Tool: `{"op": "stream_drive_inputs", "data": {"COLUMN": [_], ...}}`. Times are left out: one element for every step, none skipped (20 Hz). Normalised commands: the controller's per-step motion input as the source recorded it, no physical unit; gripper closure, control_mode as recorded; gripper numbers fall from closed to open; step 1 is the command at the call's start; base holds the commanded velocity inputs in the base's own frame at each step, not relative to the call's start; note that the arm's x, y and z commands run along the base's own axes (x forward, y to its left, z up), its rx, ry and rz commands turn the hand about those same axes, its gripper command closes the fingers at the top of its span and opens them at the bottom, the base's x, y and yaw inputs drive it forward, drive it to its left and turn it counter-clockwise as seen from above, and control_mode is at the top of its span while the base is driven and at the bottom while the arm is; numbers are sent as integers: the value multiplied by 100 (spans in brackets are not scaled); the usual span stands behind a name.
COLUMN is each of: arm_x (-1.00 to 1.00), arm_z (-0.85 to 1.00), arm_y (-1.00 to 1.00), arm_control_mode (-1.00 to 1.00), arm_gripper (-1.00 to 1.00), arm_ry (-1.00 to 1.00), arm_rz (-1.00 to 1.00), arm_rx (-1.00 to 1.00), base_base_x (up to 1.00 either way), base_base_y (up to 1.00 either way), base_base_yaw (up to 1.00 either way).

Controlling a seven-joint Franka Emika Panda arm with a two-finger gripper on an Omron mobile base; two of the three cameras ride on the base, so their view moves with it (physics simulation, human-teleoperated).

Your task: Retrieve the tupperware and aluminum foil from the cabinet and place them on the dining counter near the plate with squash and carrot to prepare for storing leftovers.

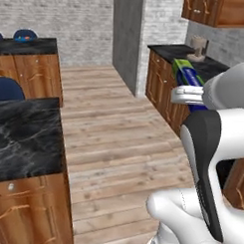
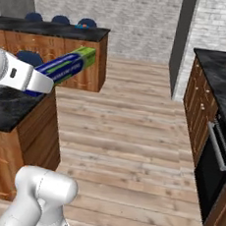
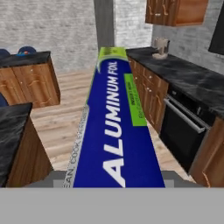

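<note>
The gripper (image 2: 39, 85) is holding the aluminum foil (image 3: 116, 127) by one end, with its jaws closing on the carton's sides. In the hand view the dark-blue carton is running lengthwise straight out from the gripper, lettered face up, and its green end is pointing away from the gripper. In the right base view the carton (image 2: 65, 66) is sticking out of the white wrist and slanting up, its green end highest. In the left base view the carton (image 1: 188, 75) is showing above the white arm, which is covering its gripped end.

The grey fingers are showing at the bottom of the hand view, one on each side of the carton, but the wrist is hiding them in both base views.

Relative to the foil, the dining counter (image 2: 54, 30) is standing well apart, across the wooden floor (image 2: 128, 131). Blue stools (image 2: 60, 19) are lining its far side. A blue plate (image 1: 25, 37) is lying on that counter top (image 1: 27, 45), and small orange items are resting on it; they are too small to tell apart. A nearer black-topped counter (image 1: 23, 140) is lying below and beside the foil. On the foil's other side, a black-topped kitchen counter (image 3: 188, 78) is running along the wall, with a black oven (image 3: 181, 131) set into it. A brown wall cabinet (image 3: 175, 11) is hanging above it, cut off by the picture's top edge.
</note>
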Motion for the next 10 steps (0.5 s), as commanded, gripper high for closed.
{"op": "stream_drive_inputs", "data": {"arm_x": [0, 0, 0, 0, 0, 0, 0, 0, 0, 0], "arm_z": [0, 0, 0, 0, 0, 0, 0, 0, 0, 0], "arm_y": [0, 0, 0, 0, 0, 0, 0, 0, 0, 0], "arm_control_mode": [100, 100, 100, 100, 100, 100, 100, 100, 100, 100], "arm_gripper": [100, 100, 100, 100, 100, 100, 100, 100, 100, 100], "arm_ry": [0, 0, 0, 0, 0, 0, 0, 0, 0, 0], "arm_rz": [0, 0, 0, 0, 0, 0, 0, 0, 0, 0], "arm_rx": [0, 0, 0, 0, 0, 0, 0, 0, 0, 0], "base_base_x": [100, 100, 100, 100, 100, 100, 100, 100, 100, 100], "base_base_y": [-30, -25, -19, -14, -11, -4, -2, 0, -1, -5], "base_base_yaw": [17, 18, 18, 19, 19, 19, 18, 17, 15, 11]}}
